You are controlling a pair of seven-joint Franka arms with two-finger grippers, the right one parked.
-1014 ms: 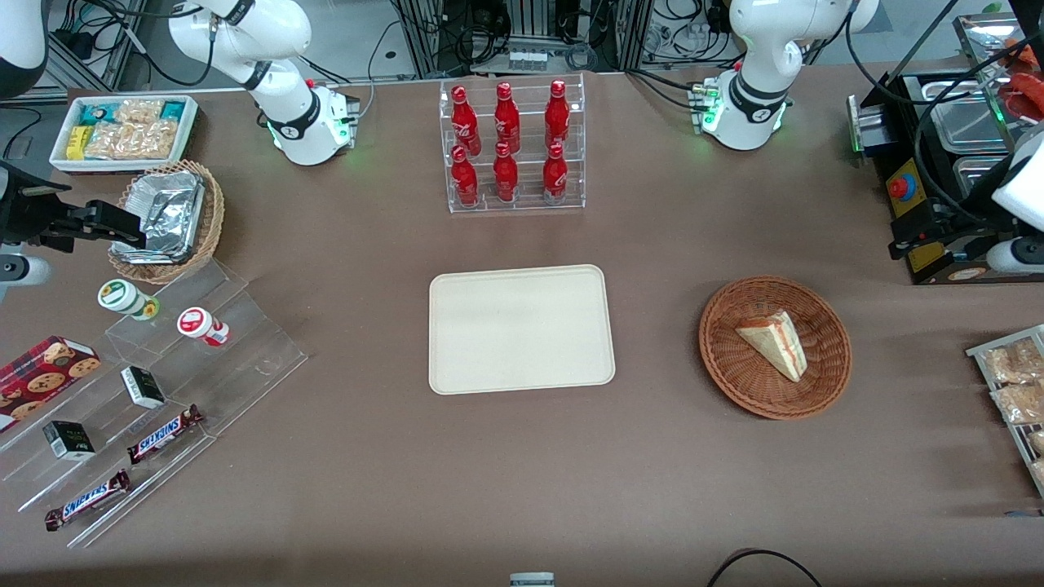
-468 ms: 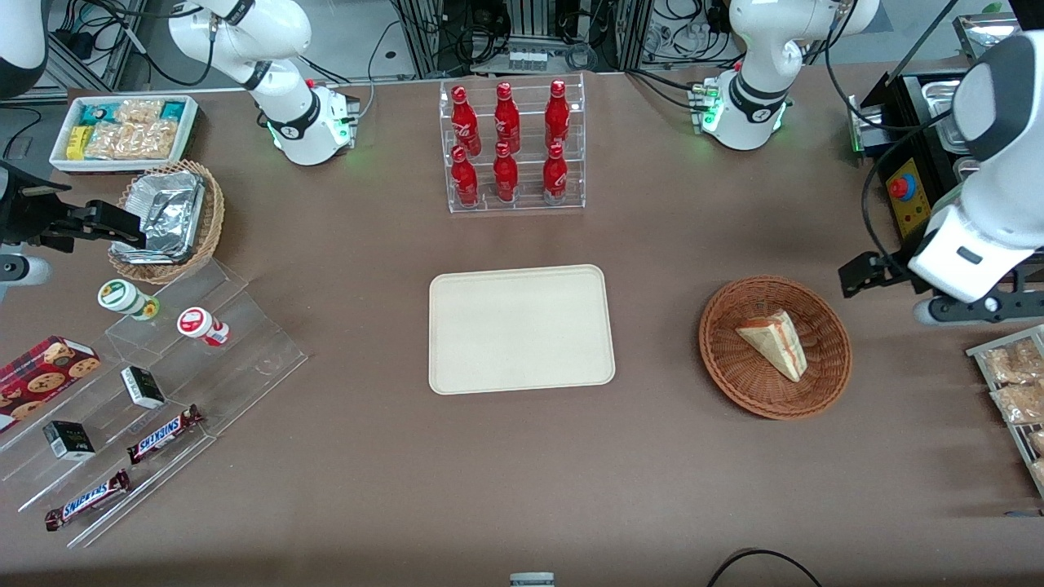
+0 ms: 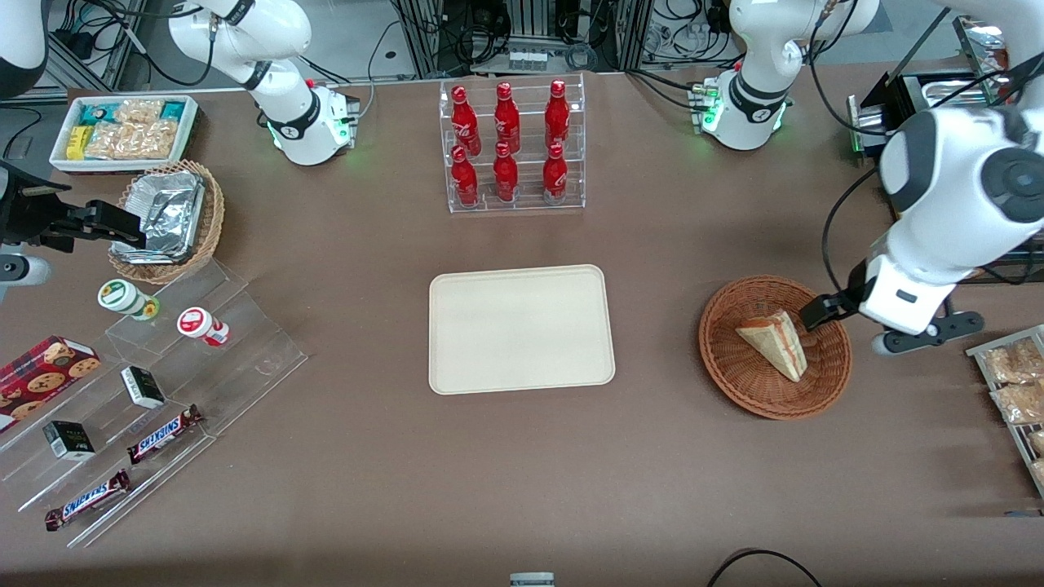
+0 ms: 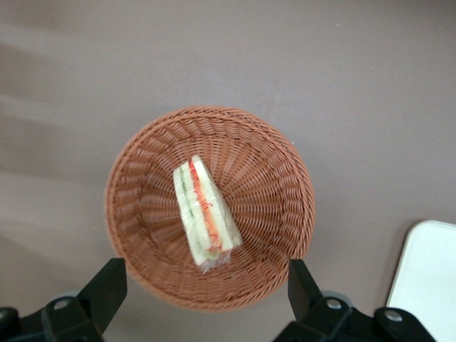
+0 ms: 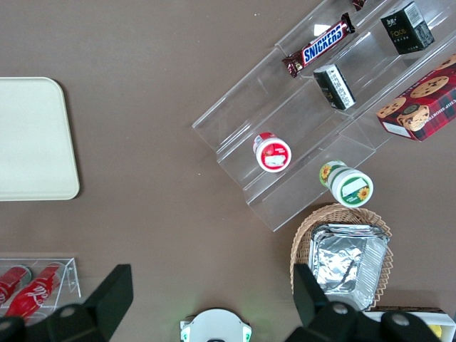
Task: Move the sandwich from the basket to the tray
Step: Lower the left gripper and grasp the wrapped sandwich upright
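Right now the gripper (image 3: 818, 312) hangs over the basket (image 3: 738, 375) at the rim edge toward the working arm's end of the table, above the wicker, touching nothing. In the left wrist view its two fingers (image 4: 107, 285) stand spread wide, one on each flank of the basket (image 4: 278, 185), nothing held between them.

The sandwich (image 3: 775, 343) lies flat in the basket, roughly mid-basket, filling edge facing the working arm's end. The wrist view shows the sandwich (image 4: 205, 214) with red, orange and green stripes along one long edge, wrap visible at the wide end. It is untouched and apart from the fingers.

The tray (image 3: 520, 328) sits at the middle of the table, bare, well apart from the basket, toward the parked arm's end from it. One corner of the tray (image 4: 427, 281) shows in the wrist view too.

Rest of the table: a clear rack of red bottles (image 3: 510, 145) stands farther from the front camera than the tray. Toward the parked arm's end are a white bin of snack packets (image 3: 124, 130) near the table corner, a lighter wicker basket with foil trays (image 3: 170, 218) just beside it, and a clear stepped shelf (image 3: 163, 391) with two small round tubs, small dark boxes, a cookie box and Snickers bars (image 3: 163, 434). At the working arm's table edge is a rack of bagged snacks (image 3: 1015, 383), partly cut off.
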